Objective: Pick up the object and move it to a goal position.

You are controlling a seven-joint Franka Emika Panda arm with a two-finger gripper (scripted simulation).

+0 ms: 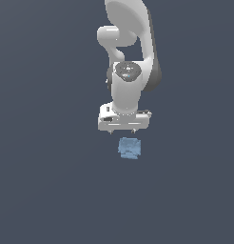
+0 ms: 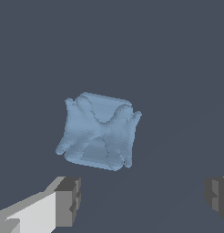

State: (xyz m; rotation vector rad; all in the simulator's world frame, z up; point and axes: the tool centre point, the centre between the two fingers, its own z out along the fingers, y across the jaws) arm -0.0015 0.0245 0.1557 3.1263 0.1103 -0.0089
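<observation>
The object [image 1: 130, 148] is a small light-blue, roughly cube-shaped lump with uneven faces, lying on the dark grey floor. In the wrist view it [image 2: 99, 131] fills the middle of the picture. My gripper [image 1: 122, 130] hangs on the white arm just behind and above the object, apart from it. In the wrist view the gripper [image 2: 143, 198] is open and empty: its two grey fingertips [image 2: 68, 200] stand wide apart, and the object lies ahead of the gap, nearer one finger.
The white arm [image 1: 131, 52] rises behind the gripper. Only the plain dark grey floor [image 1: 47, 181] shows around the object.
</observation>
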